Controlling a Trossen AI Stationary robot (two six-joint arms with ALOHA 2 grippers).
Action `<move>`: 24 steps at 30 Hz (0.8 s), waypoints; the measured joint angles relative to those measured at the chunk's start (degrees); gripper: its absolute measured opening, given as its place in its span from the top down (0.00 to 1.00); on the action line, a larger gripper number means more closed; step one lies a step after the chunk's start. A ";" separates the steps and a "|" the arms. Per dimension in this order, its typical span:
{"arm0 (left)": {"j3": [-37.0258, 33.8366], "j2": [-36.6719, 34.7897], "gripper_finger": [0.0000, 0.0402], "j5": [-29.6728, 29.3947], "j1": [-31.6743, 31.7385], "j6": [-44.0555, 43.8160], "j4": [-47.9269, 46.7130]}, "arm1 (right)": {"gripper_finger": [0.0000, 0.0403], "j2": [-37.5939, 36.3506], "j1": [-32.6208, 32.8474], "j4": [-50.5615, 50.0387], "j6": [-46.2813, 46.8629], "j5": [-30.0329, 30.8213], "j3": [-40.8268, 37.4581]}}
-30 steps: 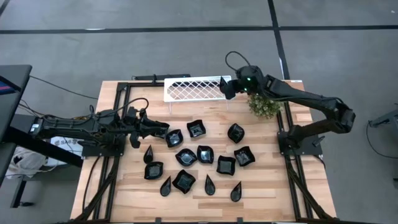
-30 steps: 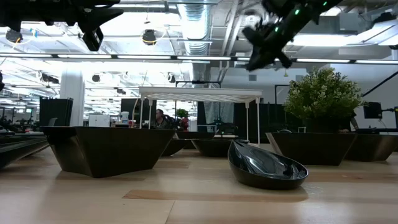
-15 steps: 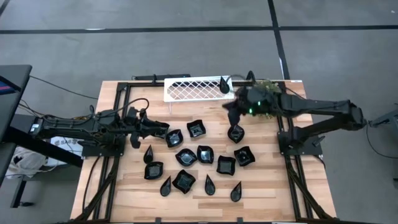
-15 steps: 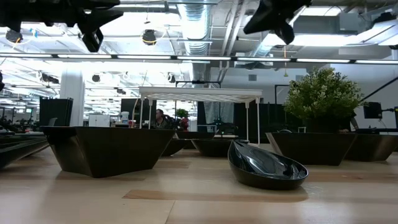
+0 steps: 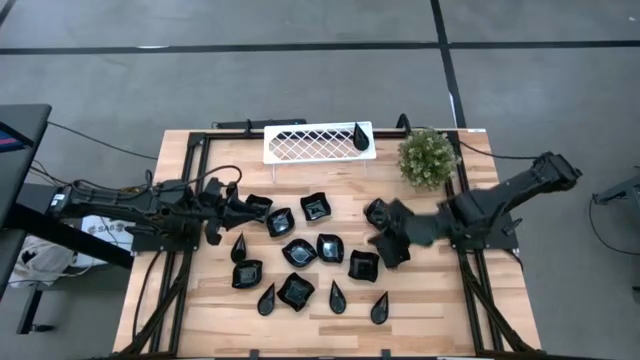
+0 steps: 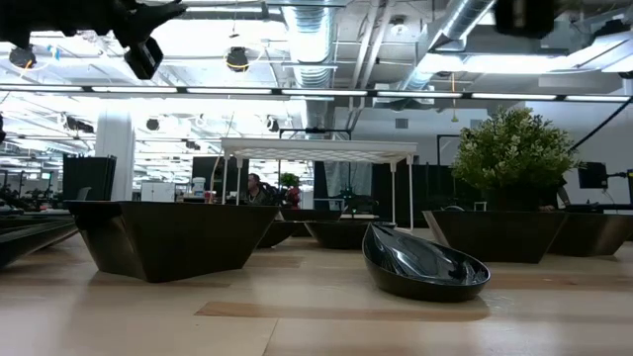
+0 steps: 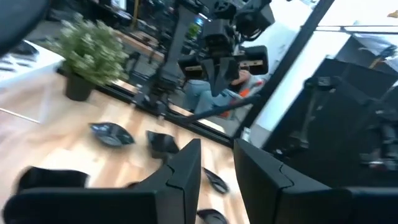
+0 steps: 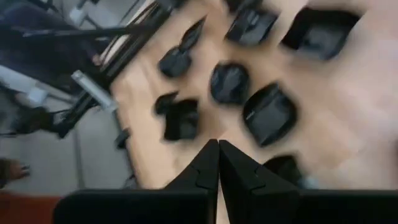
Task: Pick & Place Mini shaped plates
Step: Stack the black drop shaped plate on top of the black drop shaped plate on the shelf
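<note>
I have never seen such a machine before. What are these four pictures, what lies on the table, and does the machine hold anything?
These are two dark robot arms at a wooden table, each ending in two-fingered jaws. One picture looks straight down from above, one looks level across the tabletop, and two come from cameras on the arms' wrists.

Small glossy black plates lie scattered on the table, some squarish, some teardrop-shaped. At the far edge stands a white lattice tray with one teardrop plate on it, and beside it a green plant.

The left gripper waits at the left side with its jaws slightly apart and nothing between them. The right gripper hangs above the plates, jaws shut and holding nothing.
</note>
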 joint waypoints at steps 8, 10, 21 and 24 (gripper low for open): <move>0.00 0.00 0.76 -0.01 -6.10 -1.29 0.19 | 0.99 5.09 12.84 -8.93 23.49 -0.11 -0.03; 0.00 0.00 0.76 -0.01 -7.23 -1.29 0.47 | 0.99 7.55 15.26 -10.26 29.03 -0.06 -0.02; 0.00 0.00 0.76 -0.47 -8.54 -1.28 0.85 | 0.99 22.36 21.64 -6.16 48.44 -3.96 -0.02; 0.00 0.00 0.76 -0.47 -8.54 -1.02 0.85 | 0.98 25.31 21.87 -4.30 50.86 -6.27 -0.02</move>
